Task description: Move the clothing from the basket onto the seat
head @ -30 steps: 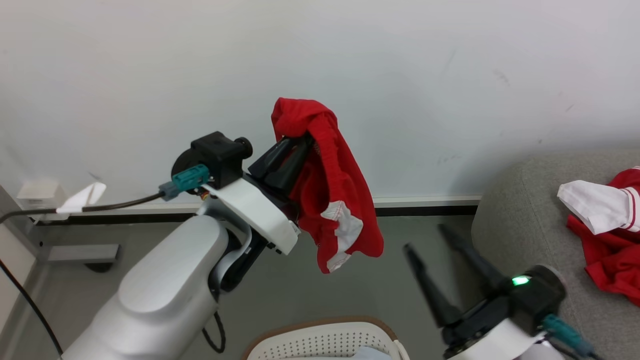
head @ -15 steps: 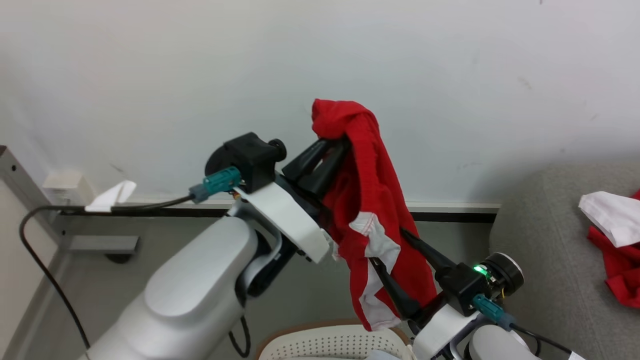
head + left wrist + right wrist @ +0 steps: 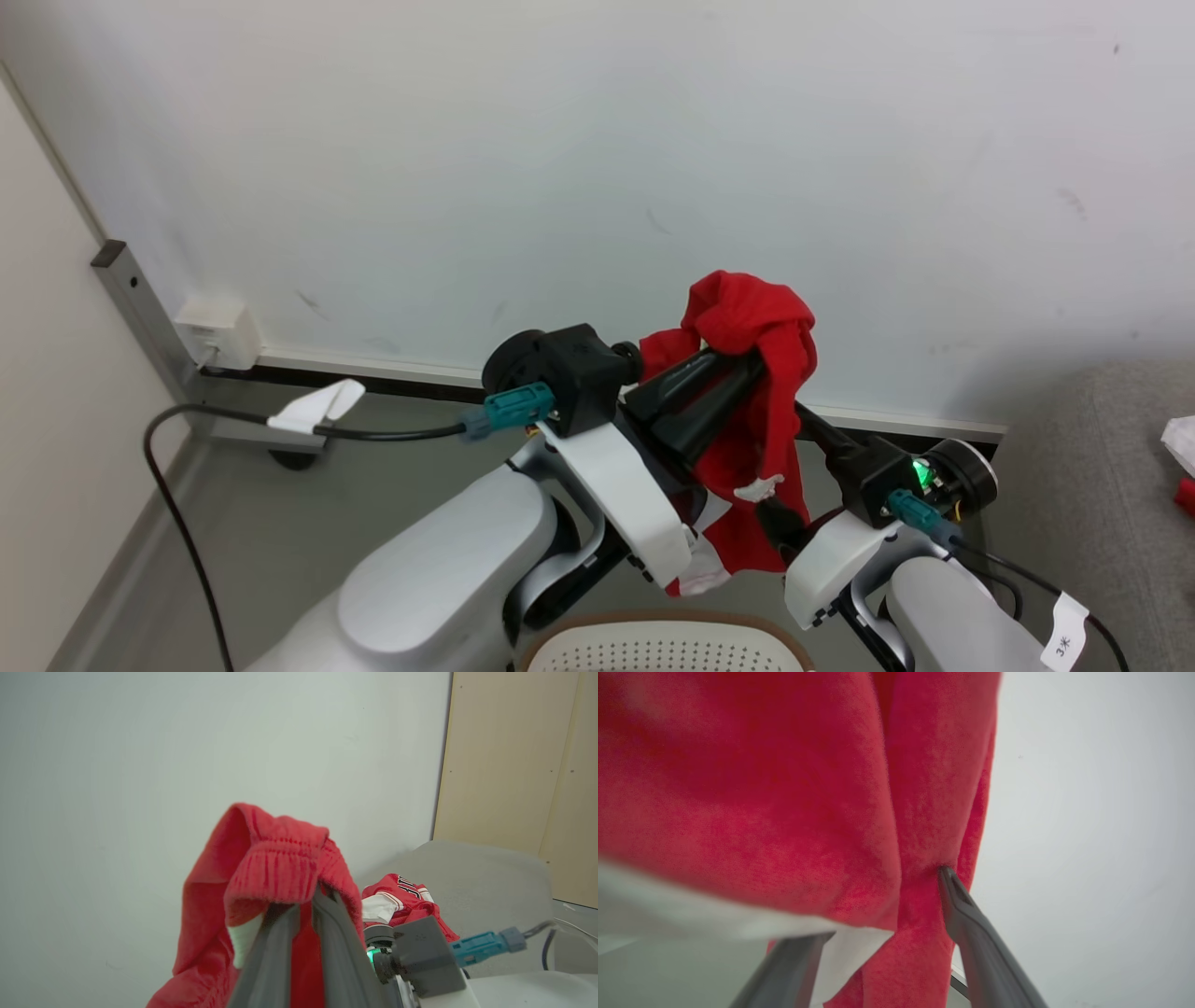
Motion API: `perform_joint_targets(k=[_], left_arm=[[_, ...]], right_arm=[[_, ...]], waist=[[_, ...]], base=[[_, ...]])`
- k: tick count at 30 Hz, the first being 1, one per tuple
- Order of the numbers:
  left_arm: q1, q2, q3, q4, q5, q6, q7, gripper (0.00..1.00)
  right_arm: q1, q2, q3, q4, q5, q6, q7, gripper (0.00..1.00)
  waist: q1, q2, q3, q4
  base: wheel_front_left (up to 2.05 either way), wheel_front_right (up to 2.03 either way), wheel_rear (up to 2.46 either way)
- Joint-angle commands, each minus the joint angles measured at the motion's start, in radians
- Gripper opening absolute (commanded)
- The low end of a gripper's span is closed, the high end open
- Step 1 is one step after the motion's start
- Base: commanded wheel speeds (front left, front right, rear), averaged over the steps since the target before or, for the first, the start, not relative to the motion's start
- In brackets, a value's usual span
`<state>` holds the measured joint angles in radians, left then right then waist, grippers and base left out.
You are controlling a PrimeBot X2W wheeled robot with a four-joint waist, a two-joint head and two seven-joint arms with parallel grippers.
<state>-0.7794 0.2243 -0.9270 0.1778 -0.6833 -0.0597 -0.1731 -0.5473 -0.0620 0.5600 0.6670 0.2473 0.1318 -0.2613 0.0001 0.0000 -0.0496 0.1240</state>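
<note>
We find the red shorts [image 3: 761, 322] hanging long axis vertical, waistband up, clamped in the left tool [image 3: 738, 364]. The right tool [image 3: 883, 903] has its fingers apart astride them. Grey floor [image 3: 373, 476], white wall [image 3: 560, 140] beyond.

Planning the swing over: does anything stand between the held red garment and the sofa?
Yes: the right gripper, open, straddles the hanging part of the garment, on the side toward the sofa.
</note>
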Motion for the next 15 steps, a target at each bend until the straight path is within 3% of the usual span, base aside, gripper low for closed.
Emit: perform_joint_targets(k=[1,3,4,15], left_arm=[[0.014,0.003,-0.003,-0.004,0.003,0.004,0.003,0.00],[0.018,0.005,-0.005,-0.004,0.001,0.007,0.005,0.00],[0.020,0.006,-0.005,-0.004,-0.002,0.006,0.005,0.00],[0.063,0.040,0.010,0.047,-0.035,0.020,-0.008,0.00]], right_arm=[[-0.023,0.001,-0.001,0.018,0.018,-0.002,-0.003,0.81],[-0.031,0.003,0.002,0.033,0.030,-0.002,-0.003,0.09],[-0.032,0.004,0.006,0.037,0.034,-0.002,-0.003,0.00],[0.018,-0.028,-0.036,-0.054,0.078,-0.002,-0.003,0.00]], waist=[[-0.0001,0.0000,-0.003,0.008],[-0.0001,0.0000,-0.005,0.013],[-0.0001,0.0000,-0.005,0.014],[-0.0001,0.0000,0.008,-0.028]], base=[[0.00,0.00,0.00],[0.00,0.00,0.00],[0.00,0.00,0.00],[0.00,0.00,0.00]])
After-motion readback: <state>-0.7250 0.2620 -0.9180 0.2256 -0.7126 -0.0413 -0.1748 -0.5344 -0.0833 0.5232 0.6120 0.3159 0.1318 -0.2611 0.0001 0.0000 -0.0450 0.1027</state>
